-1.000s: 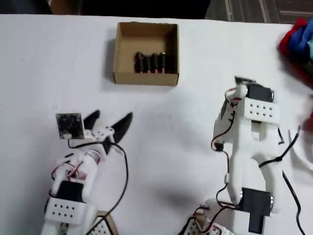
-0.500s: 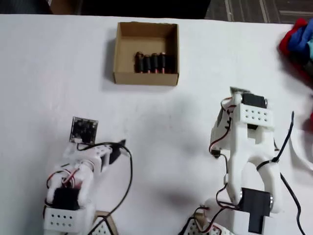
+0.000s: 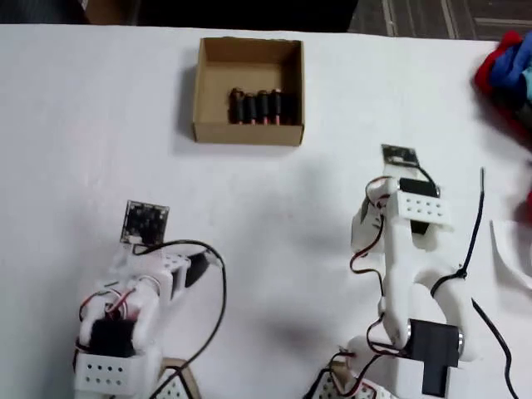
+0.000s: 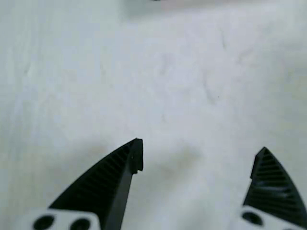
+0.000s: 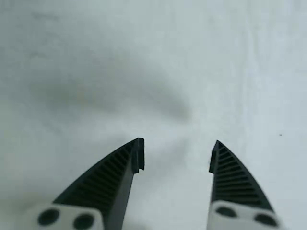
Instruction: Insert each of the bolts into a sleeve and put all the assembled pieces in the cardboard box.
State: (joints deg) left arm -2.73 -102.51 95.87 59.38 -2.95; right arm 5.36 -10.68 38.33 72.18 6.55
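The cardboard box [image 3: 209, 83] stands at the back middle of the white table. In it lie several black sleeves with bolts [image 3: 259, 106], side by side in a row. My left arm is folded back at the near left, and a black fingertip [image 3: 198, 268] of its gripper points down at the table. In the left wrist view the left gripper [image 4: 200, 155] is open over bare white surface. My right arm is folded at the near right, its wrist camera board [image 3: 399, 155] facing the table. The right gripper [image 5: 177, 153] is open over bare table, holding nothing.
A red and blue cloth bundle [image 3: 505, 71] lies at the far right edge. A white curved piece [image 3: 509, 253] sits right of the right arm. Black cables [image 3: 220, 291] hang from both arms. The white table [image 3: 83, 125] stretches between the arms and the box.
The left arm has drawn back toward the near edge and tipped its gripper down at the table. The right arm has also folded back and lowered slightly.
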